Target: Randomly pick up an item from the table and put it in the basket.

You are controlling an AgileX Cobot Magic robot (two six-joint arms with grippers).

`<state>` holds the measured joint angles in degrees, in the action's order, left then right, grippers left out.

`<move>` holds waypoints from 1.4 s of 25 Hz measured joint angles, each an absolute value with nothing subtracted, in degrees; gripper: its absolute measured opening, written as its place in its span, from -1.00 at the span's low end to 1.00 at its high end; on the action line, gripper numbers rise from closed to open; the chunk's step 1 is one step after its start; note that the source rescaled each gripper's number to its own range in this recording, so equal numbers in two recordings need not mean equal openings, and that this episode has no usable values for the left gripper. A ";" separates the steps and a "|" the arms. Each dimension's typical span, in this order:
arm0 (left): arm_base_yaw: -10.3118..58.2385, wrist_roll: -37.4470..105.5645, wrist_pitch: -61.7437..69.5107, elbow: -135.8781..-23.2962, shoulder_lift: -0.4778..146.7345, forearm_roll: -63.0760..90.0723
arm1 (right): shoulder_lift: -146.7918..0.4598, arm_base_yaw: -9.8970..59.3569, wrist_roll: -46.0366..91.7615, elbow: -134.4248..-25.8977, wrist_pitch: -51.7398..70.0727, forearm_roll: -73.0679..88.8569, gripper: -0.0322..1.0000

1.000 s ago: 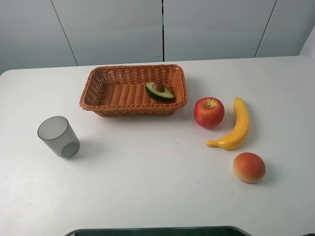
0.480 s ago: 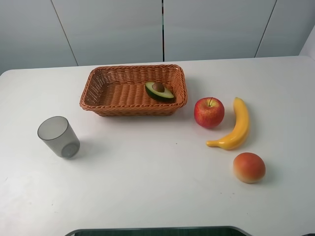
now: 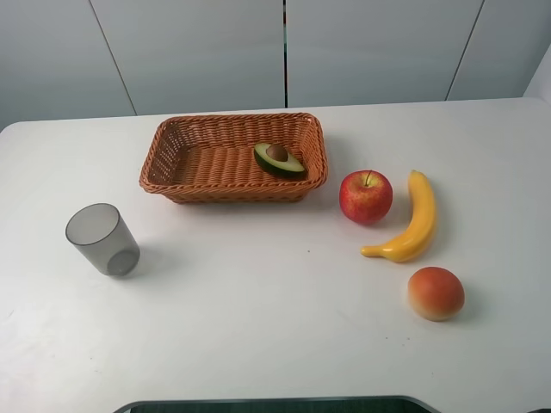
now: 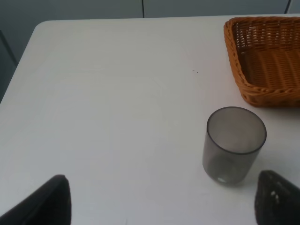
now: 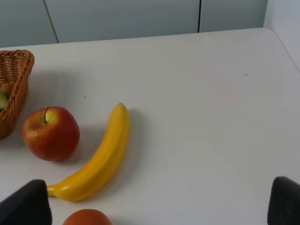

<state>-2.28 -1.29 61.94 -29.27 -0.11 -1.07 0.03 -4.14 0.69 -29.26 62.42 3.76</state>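
The halved avocado (image 3: 278,159) lies pit up inside the wicker basket (image 3: 181,133), at its right end, on the white table (image 3: 258,327). Neither gripper shows in the exterior view. In the left wrist view my left gripper (image 4: 161,190) is open and empty, its dark fingertips (image 4: 47,201) wide apart, low over the table near the basket's corner (image 4: 262,91). In the right wrist view my right gripper (image 5: 157,194) is open and empty, its fingertips (image 5: 26,204) wide apart; the basket's edge (image 5: 16,79) shows there with a sliver of avocado (image 5: 2,101).
A grey translucent cup (image 3: 102,239) stands left of the basket, also in the left wrist view (image 4: 233,143). A red apple (image 3: 365,196), a banana (image 3: 411,221) and an orange-red peach (image 3: 436,293) lie to the basket's right.
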 joint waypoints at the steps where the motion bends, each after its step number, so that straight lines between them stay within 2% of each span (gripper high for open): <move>1: -2.28 -1.29 61.94 -29.27 -0.11 -1.07 | 0.03 -4.14 0.69 -29.26 62.42 3.76 1.00; 35: -2.28 -1.29 61.94 -29.27 -0.11 -1.07 | 0.03 -2.35 0.69 -29.26 62.42 3.76 1.00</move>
